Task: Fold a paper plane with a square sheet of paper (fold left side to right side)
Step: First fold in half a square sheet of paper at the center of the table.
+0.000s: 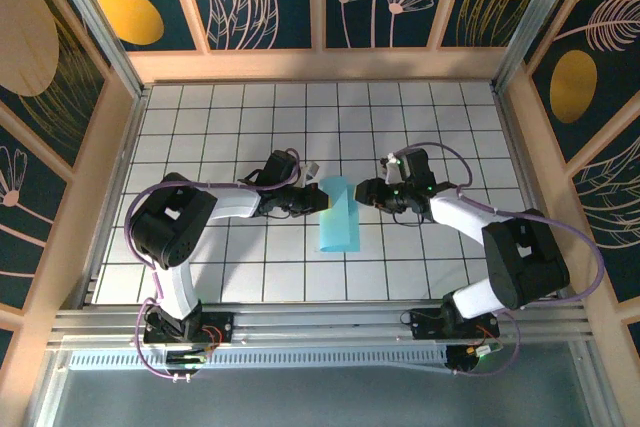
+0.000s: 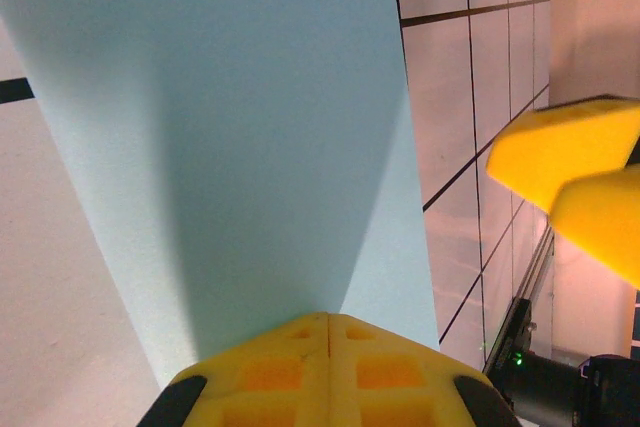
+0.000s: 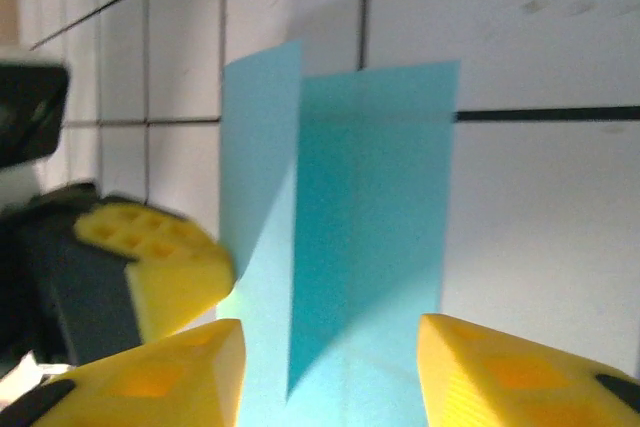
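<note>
The square sheet of paper (image 1: 338, 217) lies light blue in the middle of the table, folded into a strip about one tile wide, long side running near to far. In the right wrist view the paper (image 3: 372, 207) has a crease down it, one face pale and one shadowed. My left gripper (image 1: 318, 199) is shut, its tips (image 2: 328, 332) resting on the paper (image 2: 220, 117) at its upper left; I cannot tell whether any paper is pinched. My right gripper (image 1: 368, 192) stands open at the sheet's upper right, its fingers (image 3: 175, 377) apart over the paper's far end, holding nothing.
A white gridded table (image 1: 230, 117) sits inside wooden walls with metal rails (image 1: 300, 325) along the near edge. The two grippers face each other closely across the paper; the right gripper's yellow fingers (image 2: 565, 152) show in the left wrist view.
</note>
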